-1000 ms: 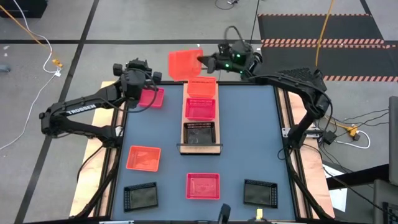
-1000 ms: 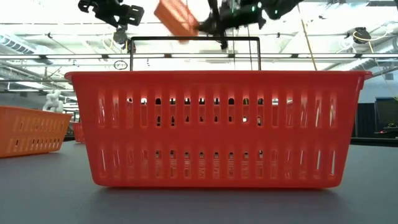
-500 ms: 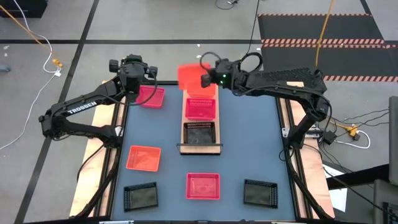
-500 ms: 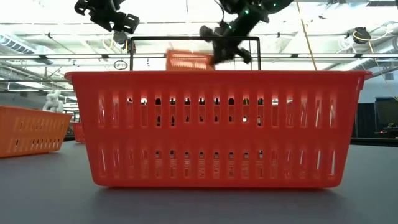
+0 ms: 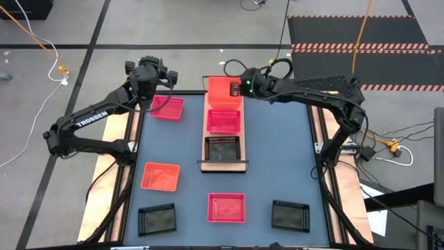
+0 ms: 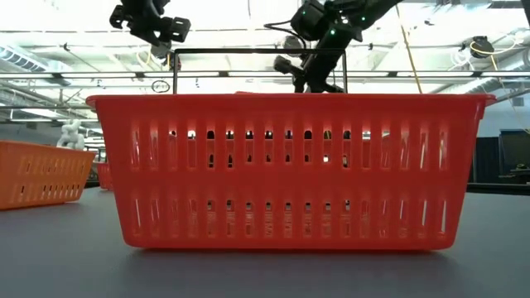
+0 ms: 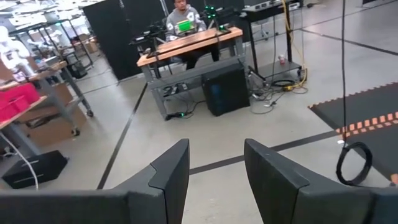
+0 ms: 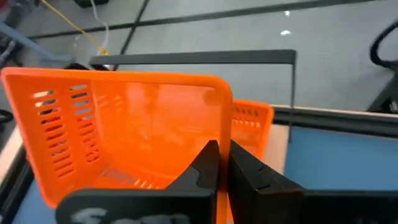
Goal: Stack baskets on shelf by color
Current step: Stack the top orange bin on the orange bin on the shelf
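Low view was filled across the middle by one pink-red basket [image 6: 287, 170] close to the lens; the shelf board was hidden behind it, and the thin black wire frame [image 6: 258, 53] showed above its rim. An orange basket [image 6: 41, 172] was cut off at that view's left edge. Whether the held basket had seated into the one beneath could not be told.

Surface: dark blue tabletop [image 5: 277, 153] with light-wood edging, on a grey concrete floor with black lines, cables and a hazard-striped mat. Left wrist view looked out over the room: a wooden workbench with a seated person behind it, dark cabinets, cords on the floor.

Right gripper [image 5: 238, 87] was at the far end of the shelf [image 5: 223, 165], fingers [image 8: 208, 163] pinched together on the right wall of an orange basket [image 5: 223, 88]. That basket was mesh-sided, shallow, tilted a little in the right wrist view, directly over a second orange basket [image 8: 252, 112] on the shelf's far end. Next along the shelf sat a pink-red basket [image 5: 224, 120], then a black one [image 5: 223, 148] at the near end.

Left gripper [image 7: 214, 168] was held above the table's far left edge, fingers apart, holding nothing, beside a pink-red basket [image 5: 167, 107].

Loose on the table: an orange basket [image 5: 160, 176], a pink-red one [image 5: 227, 207], two black ones [image 5: 157, 219] [image 5: 290, 214] near the front.
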Robot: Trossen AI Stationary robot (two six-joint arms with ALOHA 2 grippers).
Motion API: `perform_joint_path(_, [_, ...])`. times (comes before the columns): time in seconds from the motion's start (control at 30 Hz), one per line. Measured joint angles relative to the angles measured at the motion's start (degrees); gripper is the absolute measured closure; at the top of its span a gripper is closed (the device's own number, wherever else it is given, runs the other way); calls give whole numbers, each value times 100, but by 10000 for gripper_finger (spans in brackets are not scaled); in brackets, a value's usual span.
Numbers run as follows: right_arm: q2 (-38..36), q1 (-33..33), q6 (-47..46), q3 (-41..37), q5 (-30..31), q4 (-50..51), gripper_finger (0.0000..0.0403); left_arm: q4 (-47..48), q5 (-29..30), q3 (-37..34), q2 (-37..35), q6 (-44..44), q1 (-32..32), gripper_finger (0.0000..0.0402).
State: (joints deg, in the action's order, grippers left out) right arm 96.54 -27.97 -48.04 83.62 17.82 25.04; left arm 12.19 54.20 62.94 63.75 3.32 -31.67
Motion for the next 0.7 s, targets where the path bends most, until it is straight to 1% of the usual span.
perform_joint_path(0.1, [-14,0,-80,-275,1,-499,396,1,0,0,0,-42,-98,245])
perform_joint_path(0.37, [-12,-59,-594,-892,-16,-700,395,94,-3,-50,4,-55,-176,245])
perform_joint_path(0.53, [-18,-84,-468,-942,-168,-967,395,89,2,-50,2,-59,-182,245])
perform_joint_path(0.7, [-14,-141,-338,-944,-300,-1016,395,85,2,-50,2,-81,-180,245])
